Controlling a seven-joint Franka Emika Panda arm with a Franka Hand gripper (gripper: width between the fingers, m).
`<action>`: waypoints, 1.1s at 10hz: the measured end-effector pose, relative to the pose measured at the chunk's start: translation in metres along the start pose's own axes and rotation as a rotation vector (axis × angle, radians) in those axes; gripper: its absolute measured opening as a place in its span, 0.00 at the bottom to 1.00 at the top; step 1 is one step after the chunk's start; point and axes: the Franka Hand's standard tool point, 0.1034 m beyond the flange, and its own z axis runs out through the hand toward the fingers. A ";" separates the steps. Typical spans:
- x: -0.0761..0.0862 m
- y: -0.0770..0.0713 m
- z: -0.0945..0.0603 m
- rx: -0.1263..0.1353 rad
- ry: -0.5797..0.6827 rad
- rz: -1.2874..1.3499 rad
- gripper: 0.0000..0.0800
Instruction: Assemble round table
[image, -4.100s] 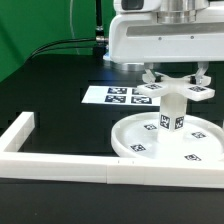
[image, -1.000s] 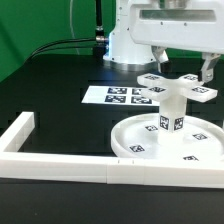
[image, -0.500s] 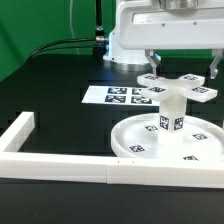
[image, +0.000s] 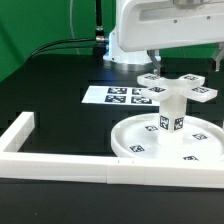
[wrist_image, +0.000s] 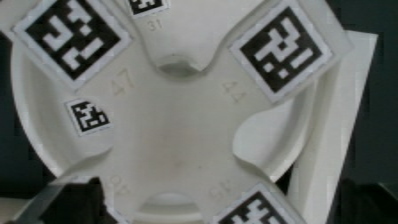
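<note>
Standing upright at the centre of the large rimmed round disc (image: 168, 140), with the short cylinder leg (image: 169, 112) rising from the disc's floor and the cross-shaped piece (image: 177, 89) seated flat on the leg's top end. Resting flat on the black table (image: 60, 105), disc close against the long white square-bar frame (image: 60, 163), which runs along the disc's near edge and turns a corner well off toward the exterior view's left of the disc. Lying behind the disc and a little toward the exterior view's left of it, the marker board (image: 113, 96), flat on the table, partly hidden behind the cross. Showing black-and-white square tags on the leg's side, on the arms of the cross and on the disc's floor. Hovering above the disc and its cross, the white robot arm (image: 165, 28), with one thin finger (image: 154, 63) reaching down just behind the cross, apart from it. Cannot tell from the exterior view how wide the gripper stands, the other finger lying at the picture's edge; nothing seen held. Filling the wrist view from close above, the cross-shaped piece (wrist_image: 178, 110), tags on its arms, with a dark fingertip (wrist_image: 63, 198) at each bottom corner of the picture, beside the cross rather than closed on it.
</note>
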 end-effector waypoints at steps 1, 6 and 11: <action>0.000 0.001 0.000 0.000 0.000 -0.039 0.81; 0.004 -0.001 0.000 -0.058 -0.007 -0.610 0.81; 0.004 -0.003 0.003 -0.087 -0.044 -0.925 0.81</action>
